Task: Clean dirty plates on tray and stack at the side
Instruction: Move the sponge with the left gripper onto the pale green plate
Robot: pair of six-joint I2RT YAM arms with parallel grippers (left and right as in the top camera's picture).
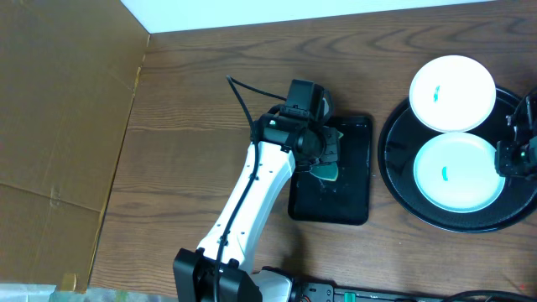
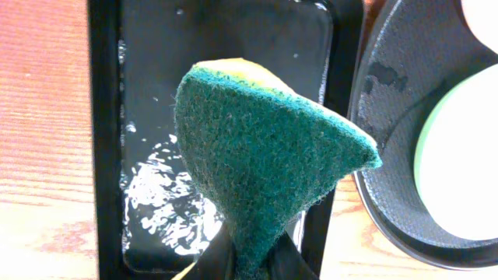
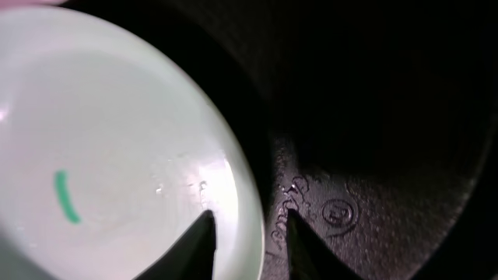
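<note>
Sponge [image 2: 264, 148]: clenched in left gripper [image 2: 250, 260], left of tray [image 2: 389, 93].
Right gripper [image 3: 247, 233]: jaws apart, straddling rim of plate [image 3: 117, 132] on tray.
Advice: pinch rim firmly before scrubbing.

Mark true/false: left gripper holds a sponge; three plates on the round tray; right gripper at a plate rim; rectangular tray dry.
1. Left gripper holds a sponge. True, over the rectangular tray.
2. Three plates sit on the round tray. False: overhead shows two, an upper plate and a lower plate.
3. Right gripper straddles a plate rim. True: the lower plate's.
4. Rectangular tray is dry. False: water glistens on it.
</note>
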